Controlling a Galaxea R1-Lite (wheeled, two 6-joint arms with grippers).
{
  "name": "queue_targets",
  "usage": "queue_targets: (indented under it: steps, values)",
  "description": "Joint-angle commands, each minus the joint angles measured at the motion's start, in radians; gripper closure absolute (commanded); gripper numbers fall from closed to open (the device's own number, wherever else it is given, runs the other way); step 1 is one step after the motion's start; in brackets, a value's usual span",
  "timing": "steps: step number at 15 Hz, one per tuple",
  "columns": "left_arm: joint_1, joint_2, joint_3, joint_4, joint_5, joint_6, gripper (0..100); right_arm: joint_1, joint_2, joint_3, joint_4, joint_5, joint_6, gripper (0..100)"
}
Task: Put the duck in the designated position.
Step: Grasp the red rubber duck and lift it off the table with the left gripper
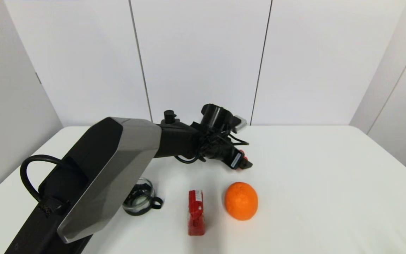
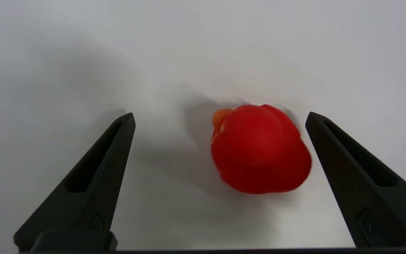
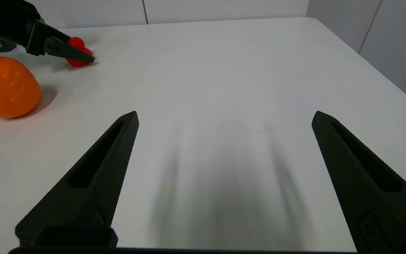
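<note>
Two end effectors: left at work, right idle.
Left end effector (image 2: 220,118): fingers spread wide, low over the tabletop (image 1: 330,183), gripping nothing.
Duck (image 2: 259,148): on the tabletop between the spread fingers, nearer one of them, just beyond the orange fruit (image 1: 241,200).
Right end effector (image 3: 224,116): fingers wide apart, empty, over bare tabletop.
Red packet (image 1: 196,211): white label, writing unreadable.

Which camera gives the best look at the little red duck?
The left wrist view: the duck fills the space between the open left gripper. The head view nearly hides it behind the arm; the right wrist view shows it small and distant.
</note>
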Motion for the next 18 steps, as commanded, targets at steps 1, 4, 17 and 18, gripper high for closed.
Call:
queue_targets:
  steps: [1, 4, 17, 18]
  values:
    - [-0.002, 0.008, 0.0, 0.001, -0.002, 0.001, 0, 0.0, 0.002, 0.0, -0.001, 0.0, 0.0, 0]
    - [-0.002, 0.012, -0.001, -0.001, -0.002, 0.004, 100, 0.0, 0.002, 0.0, -0.001, 0.0, 0.003, 0]
    - [-0.003, -0.074, 0.007, 0.001, -0.008, 0.006, 100, 0.0, 0.0, 0.0, -0.001, 0.0, 0.0, 0]
    - [-0.003, -0.101, 0.008, 0.013, -0.006, 0.003, 100, 0.0, 0.002, 0.0, 0.001, 0.0, 0.0, 0]
